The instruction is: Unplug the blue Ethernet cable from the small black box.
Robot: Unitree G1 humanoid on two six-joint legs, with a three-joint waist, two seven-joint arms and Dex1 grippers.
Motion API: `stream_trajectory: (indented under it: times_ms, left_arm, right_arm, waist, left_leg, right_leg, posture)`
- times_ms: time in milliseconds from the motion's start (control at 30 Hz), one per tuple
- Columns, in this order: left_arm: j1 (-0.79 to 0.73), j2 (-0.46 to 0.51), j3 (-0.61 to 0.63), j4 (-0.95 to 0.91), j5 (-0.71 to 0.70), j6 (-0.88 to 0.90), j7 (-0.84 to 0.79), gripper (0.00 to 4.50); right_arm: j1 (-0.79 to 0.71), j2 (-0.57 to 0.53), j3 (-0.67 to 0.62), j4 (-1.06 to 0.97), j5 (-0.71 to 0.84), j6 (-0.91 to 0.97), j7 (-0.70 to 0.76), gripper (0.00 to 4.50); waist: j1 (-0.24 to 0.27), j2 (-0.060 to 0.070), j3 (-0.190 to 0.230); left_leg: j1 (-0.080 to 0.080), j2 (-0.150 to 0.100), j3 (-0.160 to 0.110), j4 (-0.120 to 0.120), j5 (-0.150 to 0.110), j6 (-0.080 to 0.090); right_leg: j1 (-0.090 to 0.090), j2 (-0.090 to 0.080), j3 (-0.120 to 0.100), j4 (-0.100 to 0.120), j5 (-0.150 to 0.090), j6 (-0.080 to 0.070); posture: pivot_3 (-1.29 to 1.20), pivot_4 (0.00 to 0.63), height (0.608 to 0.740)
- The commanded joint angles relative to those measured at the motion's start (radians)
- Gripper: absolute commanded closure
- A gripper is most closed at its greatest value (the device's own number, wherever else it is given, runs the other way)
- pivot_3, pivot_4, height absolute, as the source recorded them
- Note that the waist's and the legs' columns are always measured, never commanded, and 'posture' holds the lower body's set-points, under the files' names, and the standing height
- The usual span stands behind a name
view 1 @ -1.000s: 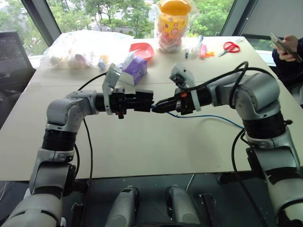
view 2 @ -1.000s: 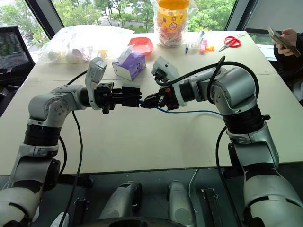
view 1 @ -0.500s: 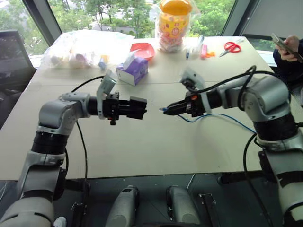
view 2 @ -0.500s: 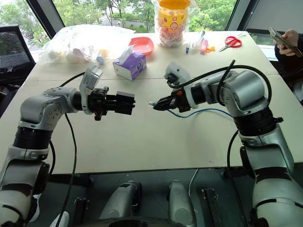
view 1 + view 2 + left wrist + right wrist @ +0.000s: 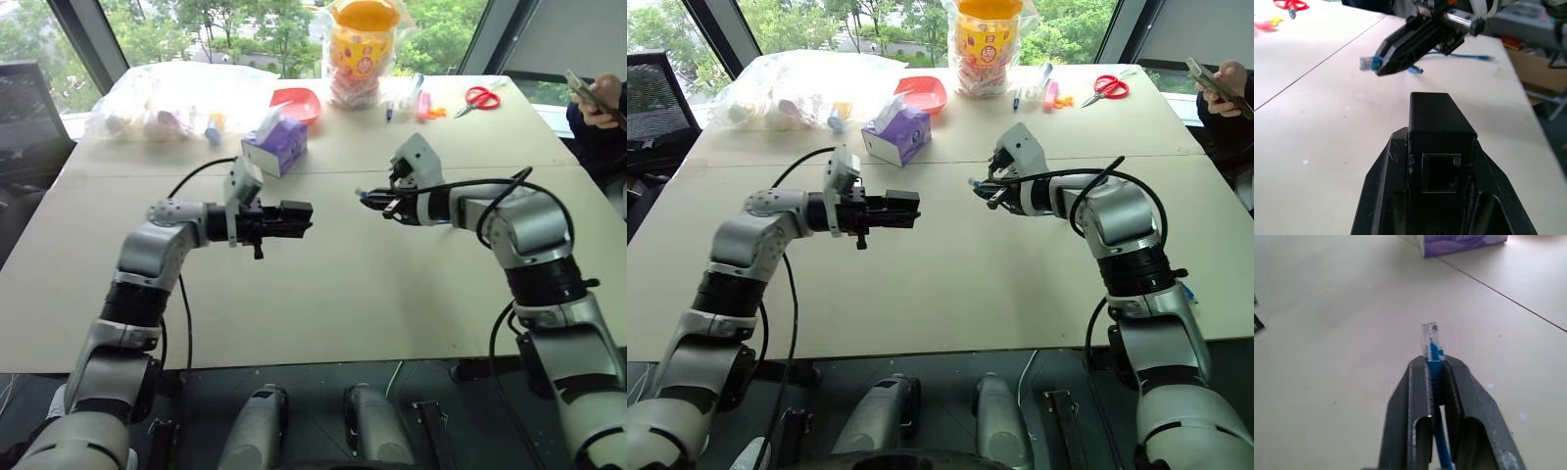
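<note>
Left tool closed on the small matte-black squarish box, held in the air above the pale beige worktop, with the empty port of the box facing the wrist camera. Right tool clamped on the thin bright-blue Ethernet cable, with the small clear plug sticking out past the fingertips, free and inserted in nothing. Plug and box well apart, with a clear gap of bare worktop between, both tools pointing roughly toward each other across the middle. Cable already out of the box. In the left wrist view, right tool seen beyond the box with the plug at its tip, and a further stretch of the blue cable lying on the worktop behind it. On the far half of the worktop: a purple cardboard tissue box with a white tissue rising from the top, a shallow red plastic bowl just behind it, a large crumpled clear plastic bag with small items inside toward the left, a tall yellow container with an orange lid wrapped in clear film at the middle back, some pens and small coloured items beside it, and red-handled scissors at the far right. At the right edge, a person's hand holding a phone.
</note>
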Motion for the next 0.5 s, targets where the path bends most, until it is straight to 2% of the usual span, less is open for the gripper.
stream_trajectory:
  times_ms: [33, 133, 333, 500]
  left_arm:
    - [-0.010, -0.082, -0.001, 0.058, 0.063, -0.113, 0.111, 3.95]
    - [-0.012, -0.162, -0.009, 0.127, 0.107, -0.198, 0.185, 3.95]
    - [-0.017, -0.242, 0.000, 0.210, 0.128, -0.264, 0.235, 3.95]
    - [-0.021, -0.265, -0.020, 0.283, 0.180, -0.372, 0.249, 3.95]
  right_arm:
    - [0.003, 0.064, -0.087, 0.042, -0.070, -0.052, -0.192, 4.40]
    - [0.018, 0.117, -0.148, 0.046, -0.065, -0.014, -0.275, 3.27]
    - [0.025, 0.134, -0.209, -0.024, -0.049, 0.058, -0.329, 0.17]
    - [0.025, 0.097, -0.274, -0.109, -0.030, 0.148, -0.344, 0.08]
  waist:
    - [0.000, 0.000, 0.000]
    - [0.004, 0.000, 0.000]
    - [-0.002, 0.000, 0.000]
    - [-0.002, 0.000, 0.000]
  left_leg:
    - [0.000, 0.000, 0.000, 0.000, 0.000, 0.000]
    - [0.000, 0.000, 0.000, 0.000, 0.000, 0.000]
    - [0.000, 0.000, 0.000, 0.000, 0.000, 0.000]
    - [0.000, 0.000, 0.000, 0.000, 0.000, 0.000]
  right_leg:
    - [0.000, 0.000, 0.000, 0.000, 0.000, 0.000]
    - [0.000, 0.000, 0.000, 0.000, 0.000, 0.000]
    - [0.000, 0.000, 0.000, 0.001, 0.000, 0.001]
    - [0.000, 0.001, 0.000, 0.002, 0.000, 0.001]
  posture:
    - [0.00, 0.150, 0.740]
    - [0.00, 0.150, 0.740]
    - [0.00, 0.150, 0.740]
    - [0.00, 0.150, 0.740]
